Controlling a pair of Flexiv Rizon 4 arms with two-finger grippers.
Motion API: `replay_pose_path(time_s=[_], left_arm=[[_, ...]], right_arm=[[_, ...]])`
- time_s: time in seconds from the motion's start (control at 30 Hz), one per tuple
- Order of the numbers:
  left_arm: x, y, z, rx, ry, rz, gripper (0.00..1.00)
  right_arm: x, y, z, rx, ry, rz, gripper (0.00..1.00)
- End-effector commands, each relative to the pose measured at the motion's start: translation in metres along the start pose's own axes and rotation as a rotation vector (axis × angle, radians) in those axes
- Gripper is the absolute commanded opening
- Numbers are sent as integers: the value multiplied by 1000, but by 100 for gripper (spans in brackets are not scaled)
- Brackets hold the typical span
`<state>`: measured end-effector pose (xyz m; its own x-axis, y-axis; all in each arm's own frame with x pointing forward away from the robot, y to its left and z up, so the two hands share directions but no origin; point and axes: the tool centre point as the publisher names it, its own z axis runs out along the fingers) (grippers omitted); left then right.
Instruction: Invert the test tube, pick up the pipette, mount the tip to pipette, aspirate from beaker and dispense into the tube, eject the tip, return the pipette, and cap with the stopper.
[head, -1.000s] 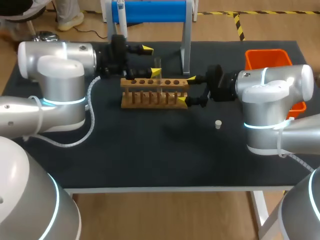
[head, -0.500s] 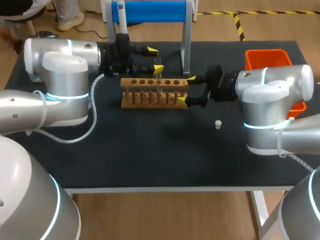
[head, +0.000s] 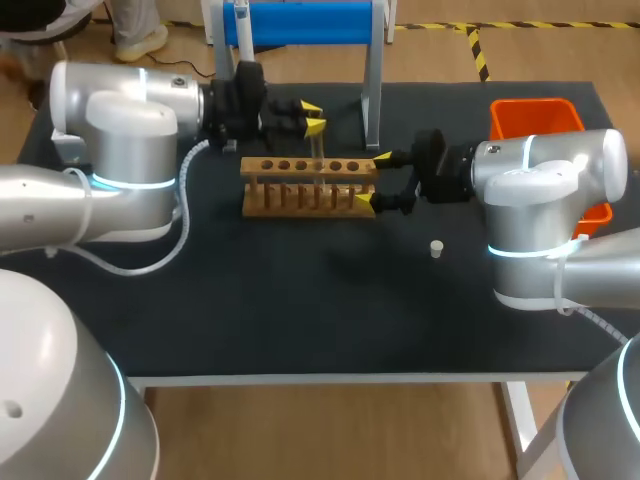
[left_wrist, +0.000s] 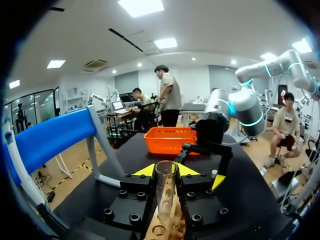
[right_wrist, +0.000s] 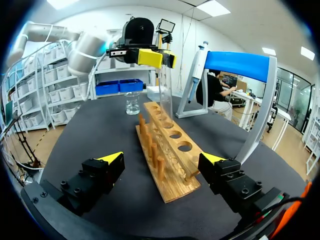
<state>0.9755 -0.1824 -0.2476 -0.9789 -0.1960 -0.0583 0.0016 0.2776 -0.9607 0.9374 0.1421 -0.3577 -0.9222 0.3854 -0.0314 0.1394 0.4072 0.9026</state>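
**Left pincer grips the tube upright over the rack**

The left pincer (head: 314, 115) is clamped on the test tube (left_wrist: 165, 187), with a yellow tip pressed against each side of the glass just below its open mouth. The tube stands upright above the far row of holes in the wooden rack (head: 308, 186). From these angles I cannot tell whether its lower end sits in a hole or hangs just over one.

The right pincer (head: 372, 179) is spread wide, one finger on each side of the rack's near end, and seems to stand slightly clear of the wood. The white stopper (head: 436, 248) stands alone on the dark counter (head: 300, 300), well apart from the rack. The beaker (right_wrist: 132, 103) sits beyond the rack's far end.

Compared with a second ago, the left arm has swung toward the back of the counter. In the head view its two yellow tips now sit closer together. The right arm, rack and stopper have not shifted.
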Motion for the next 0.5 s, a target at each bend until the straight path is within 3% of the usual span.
replay_pose_path(time_s=[0.03, 0.5], left_arm=[[-3, -2, 0, -15, 16, -3, 0], [-5, -2, 5, -37, 39, -5, 0]], right_arm=[[0, -1, -1, -1, 0, 0, 100], [0, -1, -1, -1, 0, 0, 100]])
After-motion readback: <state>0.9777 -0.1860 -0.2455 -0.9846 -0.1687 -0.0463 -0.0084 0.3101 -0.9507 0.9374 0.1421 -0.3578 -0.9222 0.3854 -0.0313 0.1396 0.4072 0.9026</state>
